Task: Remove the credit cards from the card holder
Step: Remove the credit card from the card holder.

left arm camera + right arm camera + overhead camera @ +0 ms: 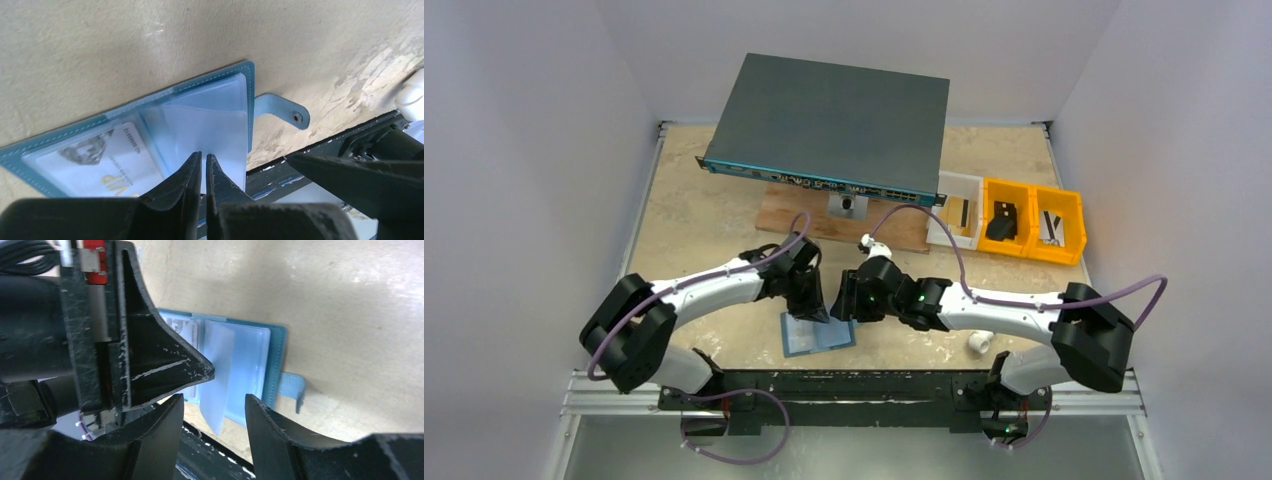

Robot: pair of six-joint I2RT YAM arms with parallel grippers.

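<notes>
The steel-blue card holder (pixel 819 336) (pixel 235 72) (pixel 277 365) lies open and flat near the table's front edge, its snap strap (pixel 282 110) sticking out. A pale credit card (pixel 100 160) (pixel 192 332) printed "VIP" sits in one inner slot. My left gripper (pixel 809 305) (pixel 204 156) is pinched on the edge of a pale sheet (pixel 210 125) (pixel 217 390) lifted off the other half. Whether that sheet is a card or a clear sleeve I cannot tell. My right gripper (pixel 842 300) (pixel 214 397) hangs open just beside it, with the sheet's lower end between its fingers but untouched.
A large dark grey box (pixel 829 125) rests on a wooden board (pixel 794 215) at the back. One white bin (pixel 954 215) and two yellow bins (pixel 1009 225) stand at the back right. A small white piece (pixel 980 343) lies by the black front rail (pixel 854 385).
</notes>
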